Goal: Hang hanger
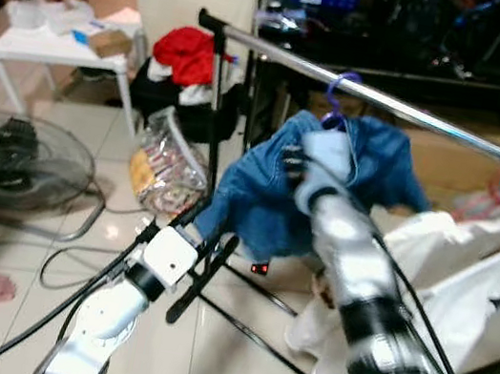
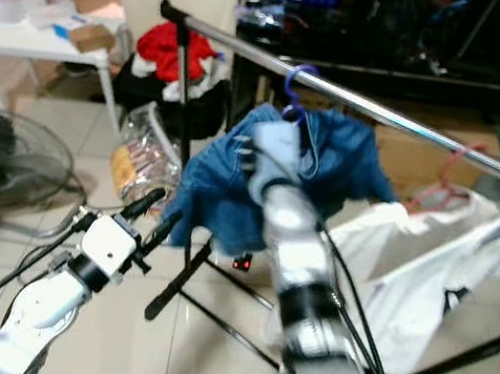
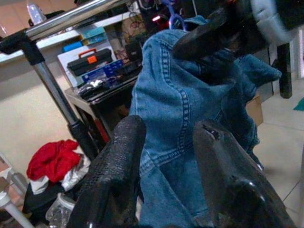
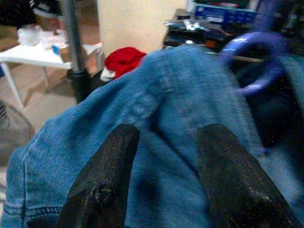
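1. The purple plastic hanger (image 1: 341, 97) carrying a blue denim jacket (image 1: 259, 189) appears hooked over the silver metal rail (image 1: 418, 115), so hanging looks nearly done.
2. The right gripper (image 4: 161, 190), fingers spread, faces the denim; only withdrawal remains.
3. At seven o'clock, the left gripper (image 1: 201, 271) hovers spread, empty.

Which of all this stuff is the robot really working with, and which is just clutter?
In use:
purple hanger
denim jacket
clothes rail
right pincer
left pincer

Just lying about:
fan
white table
red cloth
white garments
toolbox
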Tool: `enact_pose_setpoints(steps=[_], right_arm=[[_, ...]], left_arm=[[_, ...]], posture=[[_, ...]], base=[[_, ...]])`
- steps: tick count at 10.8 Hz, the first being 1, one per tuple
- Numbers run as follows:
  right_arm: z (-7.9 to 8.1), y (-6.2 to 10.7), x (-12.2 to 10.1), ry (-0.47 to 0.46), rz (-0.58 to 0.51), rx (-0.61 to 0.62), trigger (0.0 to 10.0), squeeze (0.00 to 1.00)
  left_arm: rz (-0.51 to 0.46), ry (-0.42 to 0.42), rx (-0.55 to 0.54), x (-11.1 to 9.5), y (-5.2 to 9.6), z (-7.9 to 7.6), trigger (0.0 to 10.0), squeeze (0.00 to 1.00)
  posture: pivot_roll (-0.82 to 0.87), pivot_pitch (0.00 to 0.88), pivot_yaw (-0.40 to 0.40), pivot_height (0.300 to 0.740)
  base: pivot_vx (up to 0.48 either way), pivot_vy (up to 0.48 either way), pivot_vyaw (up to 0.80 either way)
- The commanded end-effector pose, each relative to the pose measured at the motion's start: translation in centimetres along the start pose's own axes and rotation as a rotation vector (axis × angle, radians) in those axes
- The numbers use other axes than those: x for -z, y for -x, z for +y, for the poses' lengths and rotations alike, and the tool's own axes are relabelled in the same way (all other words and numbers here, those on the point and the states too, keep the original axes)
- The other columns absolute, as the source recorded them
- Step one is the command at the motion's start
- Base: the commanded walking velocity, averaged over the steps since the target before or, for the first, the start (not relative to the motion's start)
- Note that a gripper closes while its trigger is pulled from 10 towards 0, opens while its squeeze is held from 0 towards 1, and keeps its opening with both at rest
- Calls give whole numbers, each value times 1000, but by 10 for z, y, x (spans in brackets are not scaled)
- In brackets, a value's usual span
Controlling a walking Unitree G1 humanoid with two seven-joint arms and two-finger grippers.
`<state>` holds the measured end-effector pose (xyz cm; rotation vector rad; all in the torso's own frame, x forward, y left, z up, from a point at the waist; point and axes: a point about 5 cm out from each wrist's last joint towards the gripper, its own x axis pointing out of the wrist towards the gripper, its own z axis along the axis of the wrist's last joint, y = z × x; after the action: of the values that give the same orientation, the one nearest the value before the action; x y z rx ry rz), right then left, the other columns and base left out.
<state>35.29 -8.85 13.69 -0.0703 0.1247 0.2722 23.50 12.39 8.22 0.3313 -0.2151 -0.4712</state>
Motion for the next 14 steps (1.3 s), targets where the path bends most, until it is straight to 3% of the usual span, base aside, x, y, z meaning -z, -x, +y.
enact_pose_setpoints(steps=[1, 2, 4, 7, 10, 14], right_arm=[[-4, 5, -11, -10, -30, -9, 10000, 0], [-9, 9, -13, 0, -38, 0, 10000, 0], [-37, 24, -22, 38, -69, 94, 10000, 0], [-53, 36, 1, 93, 55, 176, 10000, 0], [-76, 45, 6, 119, 98, 265, 10000, 0], [-82, 49, -33, 102, -39, 335, 10000, 0]], left_arm=[[6, -5, 7, 1, -1, 1, 10000, 0], [6, -4, 12, 1, -1, 1, 10000, 0], [4, -3, 21, 2, -3, 1, 10000, 0], [-2, -3, 35, 2, -7, 1, 10000, 0], [-6, -2, 40, 2, -8, 0, 10000, 0], [-7, -7, 52, 3, -9, 2, 10000, 0]], posture=[[21, 0, 25, 740], [12, 0, 29, 740], [-3, 0, 34, 740], [-15, 0, 37, 740], [-19, 0, 40, 740], [-26, 0, 57, 740]], base=[[0, 0, 0], [0, 0, 0], [0, 0, 0], [0, 0, 0], [0, 0, 0], [0, 0, 0]])
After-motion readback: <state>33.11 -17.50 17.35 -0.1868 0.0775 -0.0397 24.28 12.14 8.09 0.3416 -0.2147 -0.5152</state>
